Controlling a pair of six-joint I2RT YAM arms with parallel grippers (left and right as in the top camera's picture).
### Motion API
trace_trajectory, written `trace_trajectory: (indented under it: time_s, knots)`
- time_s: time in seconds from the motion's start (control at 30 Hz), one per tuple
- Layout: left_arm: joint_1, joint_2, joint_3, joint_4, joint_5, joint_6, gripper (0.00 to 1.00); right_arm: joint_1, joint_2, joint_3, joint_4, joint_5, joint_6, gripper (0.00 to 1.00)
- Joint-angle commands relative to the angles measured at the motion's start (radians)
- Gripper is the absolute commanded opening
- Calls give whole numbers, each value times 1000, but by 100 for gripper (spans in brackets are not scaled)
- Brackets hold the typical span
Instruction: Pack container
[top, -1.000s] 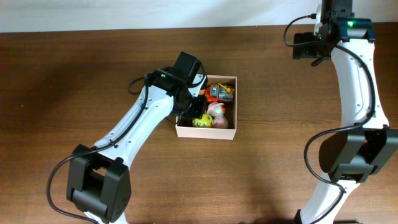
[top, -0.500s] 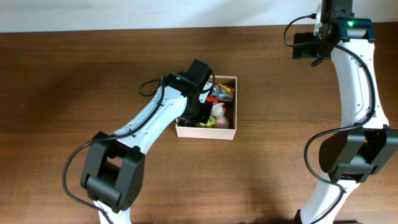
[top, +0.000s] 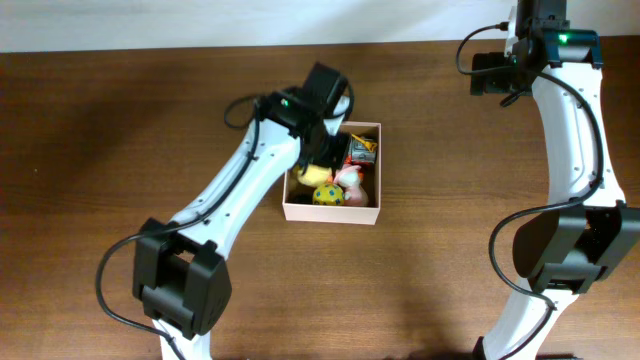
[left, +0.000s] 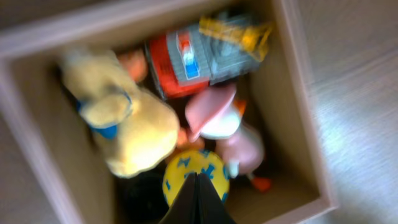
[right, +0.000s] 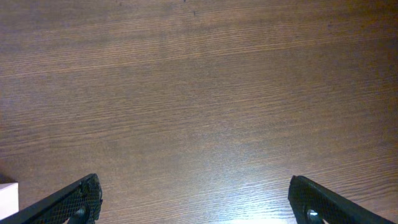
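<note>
Overhead shows the container (top: 330, 213) square, open side up.

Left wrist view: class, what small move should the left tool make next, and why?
Probably lift the left tool straight up, clear of the container. Its jaws are shut on nothing, the toys lie inside, and the overhead view shows none outside it.

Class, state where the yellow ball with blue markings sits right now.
Overhead view: the yellow ball lies inside the container by its near wall, between the yellow plush and the pink toy.
</note>
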Motion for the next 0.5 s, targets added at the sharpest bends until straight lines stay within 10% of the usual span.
trace_trajectory:
  time_s: [0.0,0.27,0.47]
  knots:
    - [2,-5,136,-40,-131,26,3,-2,-42,18,0,15,-2,99]
    - [105,-7,175,-100,-490,-72,100,-2,-42,18,0,15,-2,99]
    - [265,-7,175,-107,-481,-159,99,-2,-42,18,0,15,-2,99]
